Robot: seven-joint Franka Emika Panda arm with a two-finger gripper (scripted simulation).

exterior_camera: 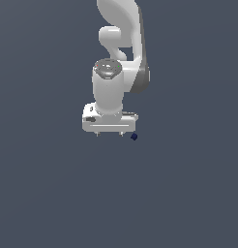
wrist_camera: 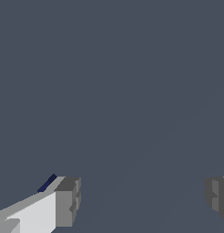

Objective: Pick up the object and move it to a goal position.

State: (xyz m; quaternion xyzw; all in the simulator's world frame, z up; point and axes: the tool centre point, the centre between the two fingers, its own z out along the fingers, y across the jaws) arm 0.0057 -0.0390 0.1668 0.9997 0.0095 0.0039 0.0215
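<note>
The object (exterior_camera: 134, 137) is a tiny dark navy-blue cube on the grey floor, just off the exterior view's right end of my white gripper (exterior_camera: 109, 134). The gripper points down from the white arm and stands open, its two small fingertips wide apart with nothing between them. In the wrist view the object (wrist_camera: 47, 183) shows only as a dark sliver behind one finger (wrist_camera: 67, 201), outside the gap. My gripper (wrist_camera: 141, 200) there is open, and the other finger (wrist_camera: 217, 196) sits at the frame's edge. Most of the cube is hidden by that finger.
The white arm (exterior_camera: 122, 58) rises behind the gripper toward the top of the exterior view. A plain dark grey floor (exterior_camera: 53, 193) fills everything else.
</note>
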